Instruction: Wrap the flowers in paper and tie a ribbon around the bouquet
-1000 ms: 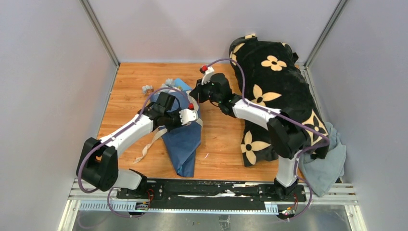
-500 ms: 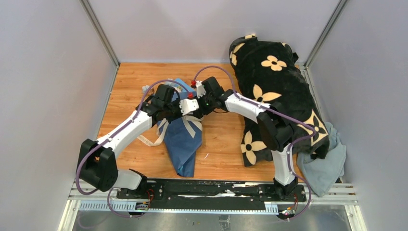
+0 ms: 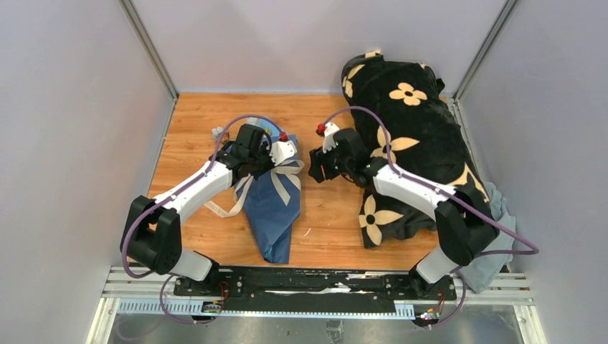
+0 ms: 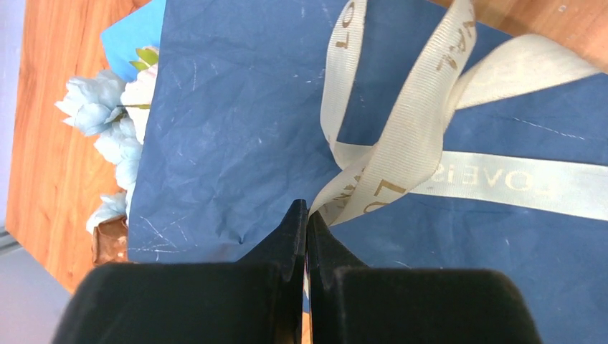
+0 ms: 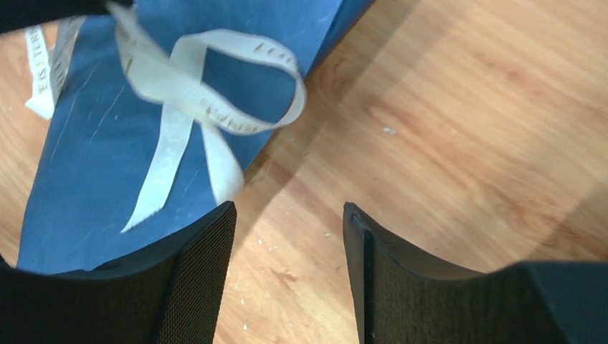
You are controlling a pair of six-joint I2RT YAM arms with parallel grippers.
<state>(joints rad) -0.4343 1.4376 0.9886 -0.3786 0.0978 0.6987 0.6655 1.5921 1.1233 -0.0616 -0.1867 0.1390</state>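
Tying the ribbon [image 4: 409,136] is the step in hand: a loose knot with 1 open loop lies on the bouquet [image 3: 272,208], which rests on the wooden table [image 3: 330,208]. The left gripper [image 4: 307,215] has its fingers pressed together, with 1 ribbon strand running into their tips, seemingly pinched. The right gripper [image 5: 288,215] has its fingers spread over bare wood just beside the bouquet, holding nothing. Next, likely, it must catch the loop or a tail and pull against the left to cinch the knot. The navy paper [image 4: 236,129] cone holds the flowers [image 4: 115,136], with pale blue blooms showing at its wide end.

Gold lettering on the ribbon [image 4: 502,183] — partly "LOVE IS"
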